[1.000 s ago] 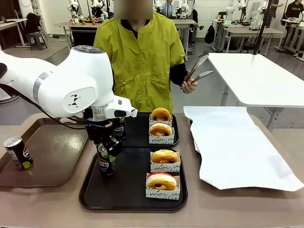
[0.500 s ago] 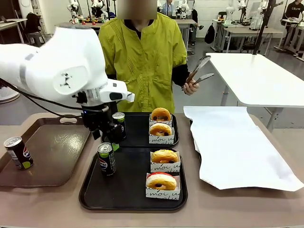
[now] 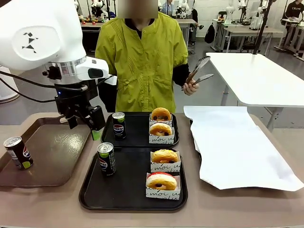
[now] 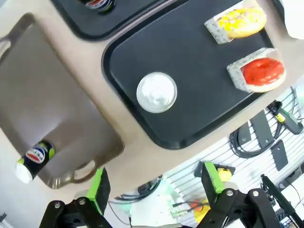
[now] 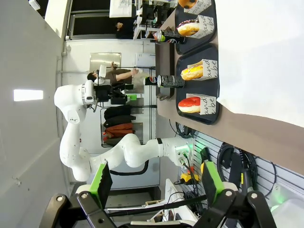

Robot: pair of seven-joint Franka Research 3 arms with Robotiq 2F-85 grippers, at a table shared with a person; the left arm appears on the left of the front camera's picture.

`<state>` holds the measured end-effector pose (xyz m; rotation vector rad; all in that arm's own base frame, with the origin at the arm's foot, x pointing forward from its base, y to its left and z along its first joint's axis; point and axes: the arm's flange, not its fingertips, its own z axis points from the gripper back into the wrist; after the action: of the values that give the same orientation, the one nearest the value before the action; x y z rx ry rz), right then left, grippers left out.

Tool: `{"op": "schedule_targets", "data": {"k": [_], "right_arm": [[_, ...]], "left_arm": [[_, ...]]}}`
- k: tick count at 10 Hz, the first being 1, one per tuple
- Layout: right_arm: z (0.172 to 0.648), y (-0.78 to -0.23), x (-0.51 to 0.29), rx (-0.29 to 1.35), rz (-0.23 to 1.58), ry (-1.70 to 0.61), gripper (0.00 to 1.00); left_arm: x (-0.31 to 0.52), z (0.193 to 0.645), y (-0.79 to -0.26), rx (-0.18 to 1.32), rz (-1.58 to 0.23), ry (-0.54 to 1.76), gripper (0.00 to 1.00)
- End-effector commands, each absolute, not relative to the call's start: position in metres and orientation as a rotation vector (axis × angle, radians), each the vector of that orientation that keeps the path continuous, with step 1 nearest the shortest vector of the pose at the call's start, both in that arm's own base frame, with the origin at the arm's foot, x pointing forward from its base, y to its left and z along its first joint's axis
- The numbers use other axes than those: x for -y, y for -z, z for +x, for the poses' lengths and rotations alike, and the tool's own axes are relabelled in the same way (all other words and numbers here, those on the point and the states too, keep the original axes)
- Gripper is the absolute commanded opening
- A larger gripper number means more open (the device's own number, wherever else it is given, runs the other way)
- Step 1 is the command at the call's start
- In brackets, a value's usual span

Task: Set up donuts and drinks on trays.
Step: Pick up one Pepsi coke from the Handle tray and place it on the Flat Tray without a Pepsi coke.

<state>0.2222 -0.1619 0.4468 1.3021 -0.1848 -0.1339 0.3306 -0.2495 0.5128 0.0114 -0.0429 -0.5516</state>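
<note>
Front view shows the near black tray (image 3: 128,197) lying on the worktop (image 3: 237,209), and I use this tray as the landmark. On its left part one Pepsi can (image 3: 106,158) stands upright, and on its right part two boxed donuts sit one behind the other: an orange one (image 3: 164,156) farther back and a red one (image 3: 161,181) nearer the front edge. Just behind this tray lies the far black tray (image 3: 140,137), carrying a second can (image 3: 118,125) and two more boxed donuts (image 3: 160,122). To the left of the near tray is a glossy brown tray (image 3: 52,156) with a third can (image 3: 18,152) at its left edge. The left end effector (image 3: 88,122) hangs above the brown tray's far right corner, up and to the left of the near tray's can, with its fingers spread and nothing between them. Left wrist view looks down on the same can's silver lid (image 4: 156,92), well apart from the green pads (image 4: 99,183). Right wrist view shows the right end effector (image 5: 154,183) spread and empty, far from the near tray (image 5: 197,80). Behind the trays, a person's hand (image 3: 189,85) holds metal tongs (image 3: 198,70). White paper (image 3: 232,147) lies to the right of the near tray.
</note>
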Motion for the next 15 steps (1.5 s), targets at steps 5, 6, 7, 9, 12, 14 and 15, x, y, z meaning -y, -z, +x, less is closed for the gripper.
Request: {"op": "schedule_targets", "data": {"k": [5, 6, 7, 9, 12, 14, 15], "right_arm": [[0.221, -0.446, 0.161, 0.189, 1.309, 0.129, 1.0], [0.221, -0.446, 0.161, 0.189, 1.309, 0.129, 1.0], [0.221, -0.446, 0.161, 0.189, 1.309, 0.129, 1.0], [0.221, -0.446, 0.161, 0.189, 1.309, 0.129, 1.0], [0.221, -0.446, 0.161, 0.189, 1.309, 0.129, 1.0], [0.221, -0.446, 0.161, 0.189, 1.309, 0.129, 1.0], [0.221, -0.446, 0.161, 0.189, 1.309, 0.129, 1.0]], "left_arm": [[0.256, 0.333, -0.51, 0.068, -0.006, 0.577, 1.0], [0.256, 0.333, -0.51, 0.068, -0.006, 0.577, 1.0], [0.256, 0.333, -0.51, 0.068, -0.006, 0.577, 1.0], [0.227, 0.343, -0.52, 0.089, -0.092, 0.447, 1.0], [0.091, 0.361, -0.556, 0.107, -0.662, 0.234, 1.0], [0.027, 0.328, -0.565, 0.167, -0.905, 0.166, 1.0], [0.0, 0.322, -0.571, 0.187, -0.977, 0.145, 1.0]]}}
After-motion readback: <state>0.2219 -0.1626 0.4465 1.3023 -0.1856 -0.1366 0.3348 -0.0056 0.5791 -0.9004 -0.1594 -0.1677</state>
